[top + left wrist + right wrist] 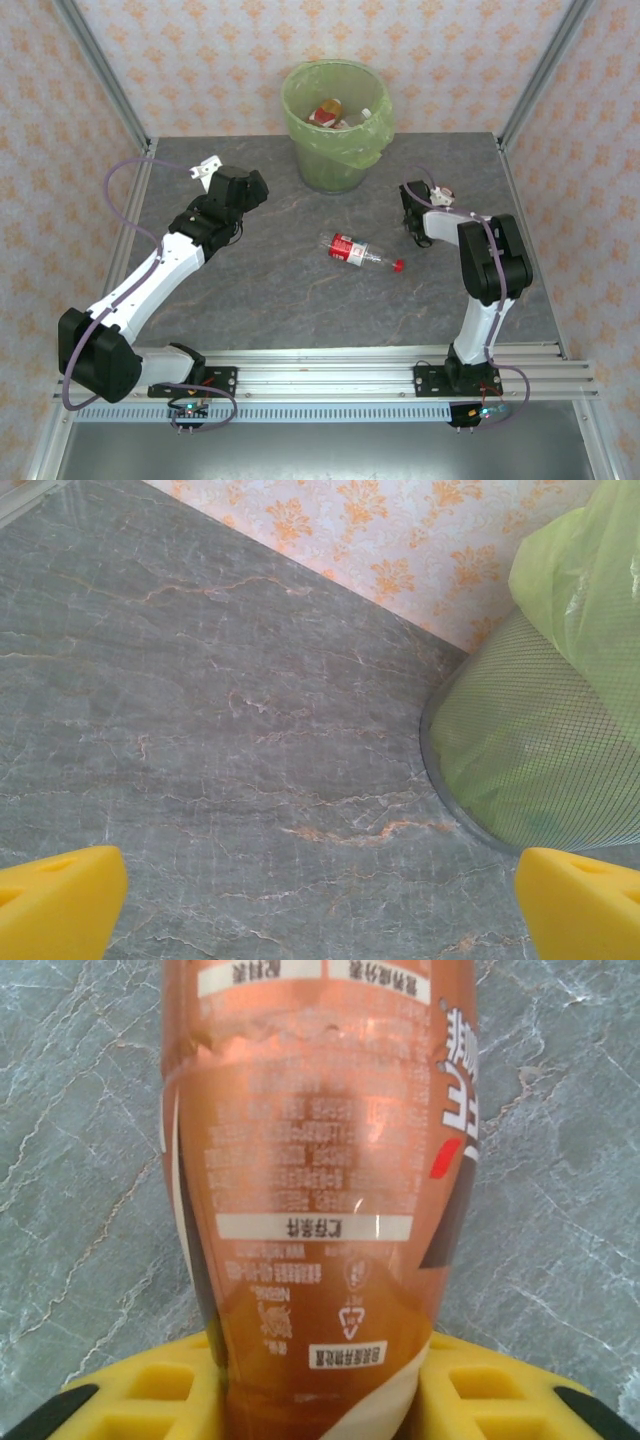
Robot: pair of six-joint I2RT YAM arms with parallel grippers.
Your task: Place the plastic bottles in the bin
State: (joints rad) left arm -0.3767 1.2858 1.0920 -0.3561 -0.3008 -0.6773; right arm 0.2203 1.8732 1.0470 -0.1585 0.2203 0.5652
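Veined stone table [280, 300], mesh bin [330, 165], glossy brown bottle [320, 1210]

Grey marbled table [250, 300], orange-patterned walls [200, 60]

The grey marble-patterned worktop [280, 290] looks smooth and matt. The round bin [520, 770] has a fine mesh wall, lined with a thin, crinkled, translucent light-green plastic bag [590, 570]. The brown-labelled plastic bottle [320, 1190] is glossy and catches highlights. The yellow fingers [480, 1390] touching it are matt moulded plastic.
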